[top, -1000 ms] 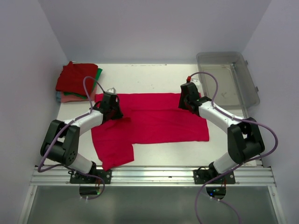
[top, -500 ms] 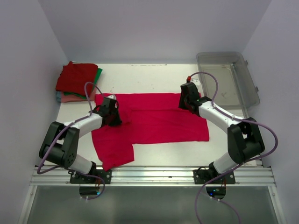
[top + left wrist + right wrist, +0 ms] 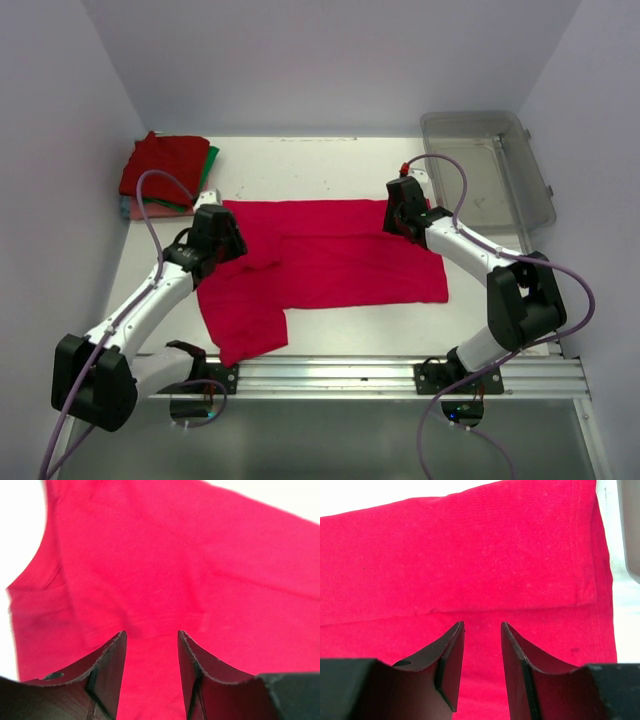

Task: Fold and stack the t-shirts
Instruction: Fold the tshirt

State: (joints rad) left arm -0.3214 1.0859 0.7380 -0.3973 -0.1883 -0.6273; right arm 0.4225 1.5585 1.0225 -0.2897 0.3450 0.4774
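Observation:
A bright crimson-pink t-shirt [image 3: 340, 260] lies spread across the middle of the table, with one flap hanging toward the near left corner. My left gripper [image 3: 225, 238] hovers over its left side. In the left wrist view this gripper [image 3: 151, 639] stands open, with only the red cloth [image 3: 165, 565] below the gap. My right gripper [image 3: 403, 216] sits over the shirt's far right corner. It is open too [image 3: 482, 629], with flat cloth [image 3: 470, 555] under it and nothing pinched. A stack of folded t-shirts [image 3: 165, 172], dark red on top of green and salmon-pink, rests at the far left.
A clear grey plastic bin [image 3: 490, 170] stands at the far right, its edge showing in the right wrist view [image 3: 632, 525]. White walls close in the table on three sides. A metal rail [image 3: 330, 375] runs along the near edge.
My left gripper has opened and drawn back to the left, off the fold it was pressing. The shirt's far left corner now lies folded inward. The right arm has not moved.

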